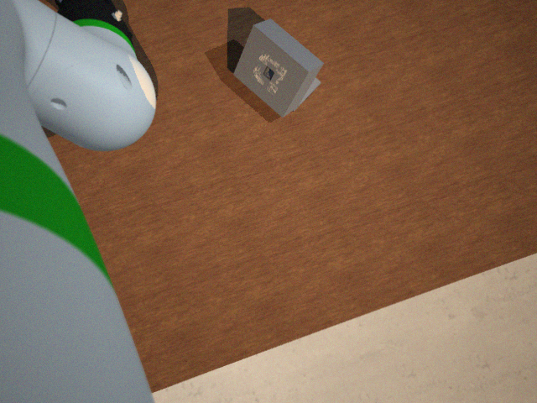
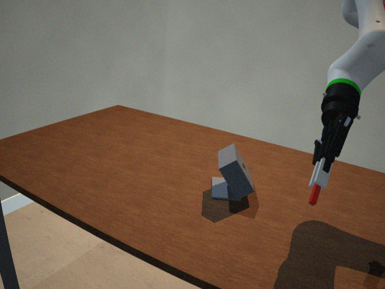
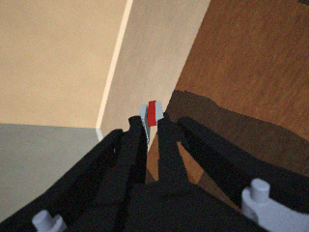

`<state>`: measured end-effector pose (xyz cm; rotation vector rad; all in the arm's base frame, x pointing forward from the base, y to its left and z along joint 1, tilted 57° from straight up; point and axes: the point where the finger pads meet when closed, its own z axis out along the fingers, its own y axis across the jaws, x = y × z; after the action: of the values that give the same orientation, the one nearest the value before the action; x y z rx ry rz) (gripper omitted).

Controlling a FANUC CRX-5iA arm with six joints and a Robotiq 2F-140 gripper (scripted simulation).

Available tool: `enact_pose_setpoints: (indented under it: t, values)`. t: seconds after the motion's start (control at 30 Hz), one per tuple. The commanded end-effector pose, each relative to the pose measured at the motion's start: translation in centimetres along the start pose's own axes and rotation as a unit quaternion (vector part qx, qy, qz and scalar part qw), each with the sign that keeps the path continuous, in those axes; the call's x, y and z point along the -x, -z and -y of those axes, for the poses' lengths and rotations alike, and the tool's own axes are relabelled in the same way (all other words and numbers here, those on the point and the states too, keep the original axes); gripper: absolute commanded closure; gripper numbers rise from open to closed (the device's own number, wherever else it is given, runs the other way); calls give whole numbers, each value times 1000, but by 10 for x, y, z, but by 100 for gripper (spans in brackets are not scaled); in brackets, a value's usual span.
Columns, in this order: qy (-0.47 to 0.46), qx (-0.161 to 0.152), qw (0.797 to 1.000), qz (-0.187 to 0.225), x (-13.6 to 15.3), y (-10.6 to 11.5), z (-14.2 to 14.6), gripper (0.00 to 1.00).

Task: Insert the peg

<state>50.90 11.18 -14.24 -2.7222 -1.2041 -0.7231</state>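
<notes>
Gripper tilted above the table, jaws pinching the red peg, likely angling it to match the hole in the sloped panel, well apart.

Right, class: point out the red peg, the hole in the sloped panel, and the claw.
red peg (image 2: 314, 194), exterior view, on its exposed lower shaft.
hole (image 1: 269, 73), top view, on its dark opening.
claw (image 2: 320, 180), exterior view, between the fingertips gripping the peg.
</notes>
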Motion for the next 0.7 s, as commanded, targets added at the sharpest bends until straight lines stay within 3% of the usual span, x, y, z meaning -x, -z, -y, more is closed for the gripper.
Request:
enact_pose_setpoints:
  t: [0.0, 0.67]
  values:
    - [-30, 5, 999, -21, -7, 3, -3, 100]
    - [-172, 28, 977, -124, -37, 29, -34, 100]
